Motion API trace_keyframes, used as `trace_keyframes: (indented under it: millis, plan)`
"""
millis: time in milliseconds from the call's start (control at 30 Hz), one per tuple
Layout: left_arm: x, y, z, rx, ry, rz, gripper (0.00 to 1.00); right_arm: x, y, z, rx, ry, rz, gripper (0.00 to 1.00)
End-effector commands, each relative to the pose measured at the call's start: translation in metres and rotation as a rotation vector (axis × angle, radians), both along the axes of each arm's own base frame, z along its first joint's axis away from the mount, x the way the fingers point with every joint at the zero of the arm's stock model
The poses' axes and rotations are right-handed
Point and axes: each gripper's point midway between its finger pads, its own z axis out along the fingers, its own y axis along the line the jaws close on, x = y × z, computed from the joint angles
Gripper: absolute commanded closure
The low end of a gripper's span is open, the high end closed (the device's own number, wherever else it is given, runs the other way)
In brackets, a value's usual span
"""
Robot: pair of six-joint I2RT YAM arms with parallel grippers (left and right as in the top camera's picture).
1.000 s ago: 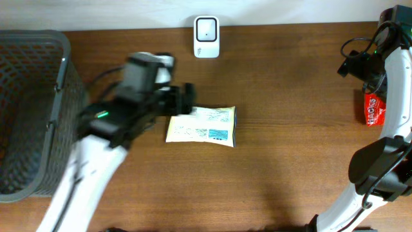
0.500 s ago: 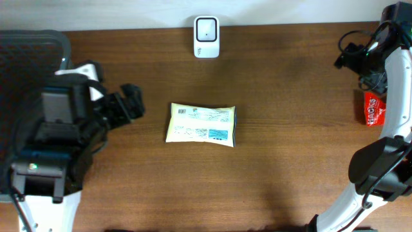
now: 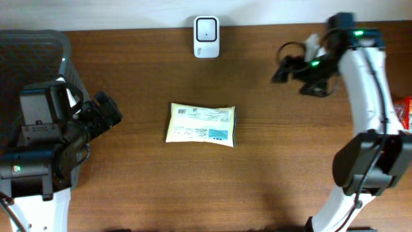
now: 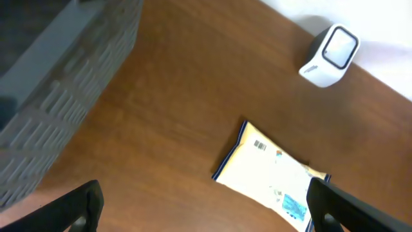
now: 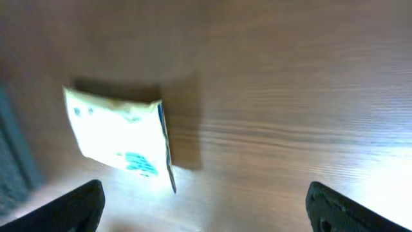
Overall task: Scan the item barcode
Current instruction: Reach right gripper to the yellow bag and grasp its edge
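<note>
Left gripper (image 3: pixel 111 113), at the left of the overhead frame beside the basket (image 3: pixel 38 45), stands with its black jaws spread wide and nothing between them. From its own wrist camera the two dark fingertips (image 4: pixel 80 206) show in the lower corners, with the packet on the table below between them. The right gripper (image 3: pixel 282 67), in the upper right of the overhead frame on a white arm, is likewise released and empty, its jaws pointing toward the left of the picture.

The packet (image 3: pixel 201 124) lies flat near the middle of the table (image 3: pixel 290 167), apart from both grippers. It is a rectangular pouch of glossy cream-yellow film with a dark blue strip along its right edge, a small blue panel low on its face and a small barcode (image 3: pixel 181 111) printed near its upper left corner.

The scanner (image 3: pixel 206 37), a rounded white plastic block with a pale, dark-framed square window, sits at top centre against the table's far edge. The basket is dark grey plastic mesh with a solid rim. A red wrapper (image 3: pixel 405 111) shows partly at the right edge. The table is brown wood with fine horizontal grain.
</note>
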Motion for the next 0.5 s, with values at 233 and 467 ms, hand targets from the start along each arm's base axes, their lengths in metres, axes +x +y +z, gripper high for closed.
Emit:
trace_keyframes:
  millis: [233,467]
  plan:
    - [-0.008,0.003,0.001,0.001,0.018,0.019,0.01,-0.042,0.084,-0.087,0.032,0.099,0.166,0.01]
    - [-0.008,0.003,0.001,0.001,0.018,0.019,0.01,-0.061,0.133,-0.121,0.236,0.088,0.182,0.01]
